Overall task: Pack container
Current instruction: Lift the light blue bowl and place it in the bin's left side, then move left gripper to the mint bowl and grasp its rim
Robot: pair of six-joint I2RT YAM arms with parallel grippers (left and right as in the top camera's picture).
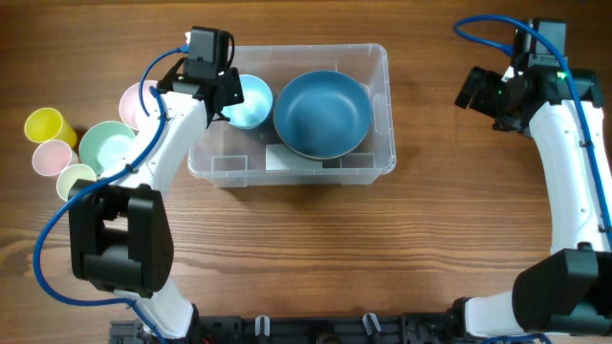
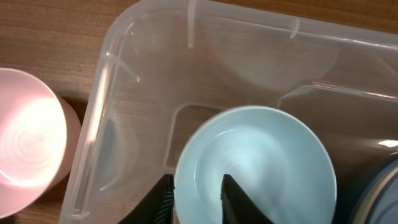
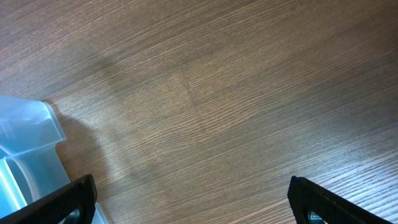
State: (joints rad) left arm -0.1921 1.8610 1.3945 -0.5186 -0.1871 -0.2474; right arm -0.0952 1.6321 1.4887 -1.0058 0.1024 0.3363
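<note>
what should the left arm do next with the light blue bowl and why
Probably open the left gripper and let go. Its fingers straddle the rim of the light blue bowl, which is inside the container, beside the dark blue bowl. I cannot tell whether it rests on the floor yet.

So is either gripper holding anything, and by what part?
Right gripper open, holds nothing. Left gripper straddles the near rim of the light blue bowl in the container; it's opening, not clamped.
</note>
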